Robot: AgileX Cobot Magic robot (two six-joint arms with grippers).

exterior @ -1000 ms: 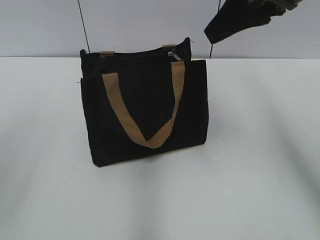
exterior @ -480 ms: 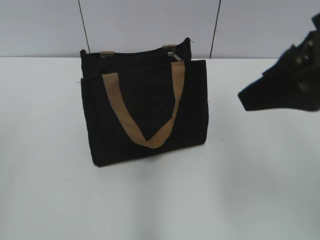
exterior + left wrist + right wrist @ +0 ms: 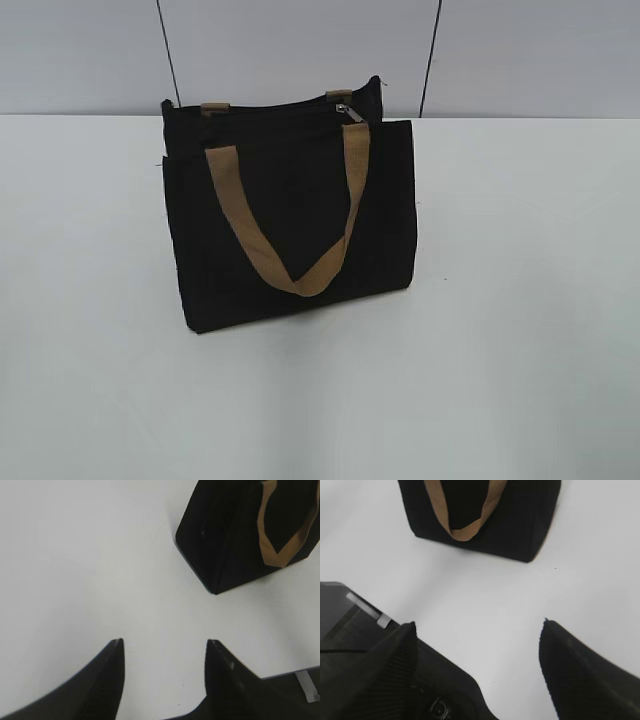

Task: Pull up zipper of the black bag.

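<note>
- Plainly, we judge nothing done yet: our left gripper point(image 3: 162, 680) and right gripper point(image 3: 477, 675) both hang spread and empty
- Ahead of each, well apart on the white table point(image 3: 520, 300), stands the black bag point(image 3: 290, 220)
- Its zipper point(image 3: 343, 108) pull sits at the top edge, ungrasped; reaching and pulling remain

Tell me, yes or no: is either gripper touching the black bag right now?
No. In both wrist views the left gripper and right gripper are open over bare table, well apart from the black bag.
</note>
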